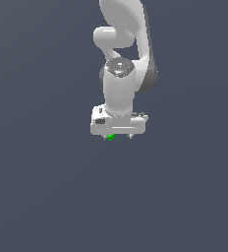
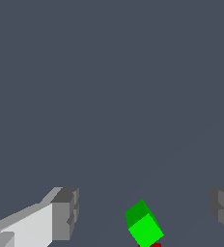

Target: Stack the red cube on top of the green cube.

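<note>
In the wrist view the green cube (image 2: 144,224) lies on the grey floor between my two fingers, nearer the middle than either finger. A sliver of the red cube (image 2: 155,245) shows at the picture's edge, right against the green cube; whether they touch I cannot tell. My gripper (image 2: 144,208) is open, with the grey fingertips (image 2: 66,212) far apart and nothing held. In the exterior view the gripper (image 1: 118,137) hangs low over the floor, and the green cube (image 1: 111,137) peeks out under the white hand. The red cube is hidden there.
The plain dark grey floor (image 1: 47,197) spreads all around. The white arm (image 1: 121,74) rises straight above the hand in the exterior view.
</note>
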`<state>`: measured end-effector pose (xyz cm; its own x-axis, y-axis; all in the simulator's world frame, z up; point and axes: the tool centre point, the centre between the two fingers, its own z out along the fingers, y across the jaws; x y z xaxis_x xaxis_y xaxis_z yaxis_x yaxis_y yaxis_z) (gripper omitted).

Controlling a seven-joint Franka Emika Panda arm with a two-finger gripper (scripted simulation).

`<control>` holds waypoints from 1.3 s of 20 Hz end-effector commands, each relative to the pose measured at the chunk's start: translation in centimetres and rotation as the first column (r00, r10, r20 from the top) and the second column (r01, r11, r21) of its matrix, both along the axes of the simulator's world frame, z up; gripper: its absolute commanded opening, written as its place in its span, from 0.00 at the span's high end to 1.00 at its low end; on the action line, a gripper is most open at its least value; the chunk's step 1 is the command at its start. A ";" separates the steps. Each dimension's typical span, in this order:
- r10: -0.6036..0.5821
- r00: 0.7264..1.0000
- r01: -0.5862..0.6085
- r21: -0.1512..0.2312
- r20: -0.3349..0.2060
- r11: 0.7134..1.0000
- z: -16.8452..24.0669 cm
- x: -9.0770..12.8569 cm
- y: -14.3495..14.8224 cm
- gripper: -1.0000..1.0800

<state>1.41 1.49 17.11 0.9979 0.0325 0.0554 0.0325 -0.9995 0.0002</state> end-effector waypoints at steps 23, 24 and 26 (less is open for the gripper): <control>-0.028 0.999 0.028 0.000 -0.027 1.000 -4.9 -8.8 -2.7 0.04; -0.031 0.999 0.031 0.000 -0.029 1.000 -5.3 -9.6 -2.9 0.04; -0.035 0.999 0.035 0.000 -0.034 0.999 -6.2 -11.2 -3.4 0.04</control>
